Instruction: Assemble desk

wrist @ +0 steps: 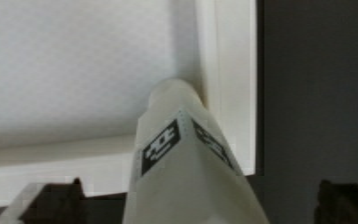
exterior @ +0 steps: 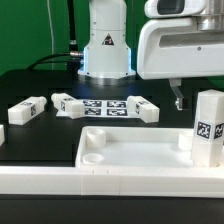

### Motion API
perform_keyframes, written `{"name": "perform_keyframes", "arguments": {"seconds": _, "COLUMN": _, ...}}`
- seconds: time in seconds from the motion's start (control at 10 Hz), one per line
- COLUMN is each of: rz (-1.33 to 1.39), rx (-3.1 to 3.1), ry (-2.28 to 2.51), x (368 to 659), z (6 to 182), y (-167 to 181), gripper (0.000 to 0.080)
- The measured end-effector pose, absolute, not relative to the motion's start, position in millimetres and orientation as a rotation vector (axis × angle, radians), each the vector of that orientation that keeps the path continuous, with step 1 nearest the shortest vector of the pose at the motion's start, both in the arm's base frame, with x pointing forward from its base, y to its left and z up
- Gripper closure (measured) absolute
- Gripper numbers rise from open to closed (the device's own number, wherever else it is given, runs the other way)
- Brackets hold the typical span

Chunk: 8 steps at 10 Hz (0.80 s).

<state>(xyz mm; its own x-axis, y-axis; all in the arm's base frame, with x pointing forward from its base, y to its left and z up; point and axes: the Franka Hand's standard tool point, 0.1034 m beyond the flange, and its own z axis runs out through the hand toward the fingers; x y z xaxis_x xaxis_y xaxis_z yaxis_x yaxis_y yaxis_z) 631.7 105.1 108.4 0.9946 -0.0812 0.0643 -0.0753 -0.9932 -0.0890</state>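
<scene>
wrist view looks straight down the length of one leg (wrist: 181, 150), which stands upright at a corner of the slab (wrist: 69, 70), close inside the turn of the raised rim (wrist: 229, 60). the gripper (wrist: 197, 205) is spread wide. its dark fingertips (wrist: 51, 200) sit either side of the leg with a gap on each side, so nothing is pinched and the leg stands by itself. i take that to mean it sits in its corner socket; how firmly it is seated i cannot tell.

read the exterior view as a clock face. that same leg (exterior: 208, 125) is at three o'clock, with the gripper hanging above it at about two o'clock. the slab fills the arc from four to seven o'clock, rim up, i judge so that its sockets face the arm. an empty round socket (exterior: 93, 156) shows at about eight o'clock.

on the black table (exterior: 50, 130) lie three more parts: a loose leg (exterior: 28, 110) at nine o'clock, another leg (exterior: 70, 104) nearer the centre, and a third leg (exterior: 141, 108) just past centre toward two o'clock. the last two flank the marker board (exterior: 105, 108). all three lie on their sides and apart from each other, which leaves the fingers room to close around each.

i judge one leg of four placed. the next move calls for a straight lift clear of the upright leg, since a fingertip brushing its top could tilt it.
</scene>
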Motion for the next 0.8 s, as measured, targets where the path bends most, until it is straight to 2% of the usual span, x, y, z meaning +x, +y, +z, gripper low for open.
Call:
{"name": "perform_keyframes", "arguments": {"seconds": 0.7, "rz": -0.113, "rx": -3.04, "ry": -0.569, "x": 631.6, "z": 107.4, "y": 101.8, "gripper": 0.015}}
{"name": "perform_keyframes", "arguments": {"seconds": 0.8, "rz": -0.113, "rx": -3.04, "ry": -0.566, "x": 631.6, "z": 107.3, "y": 101.7, "gripper": 0.027}}
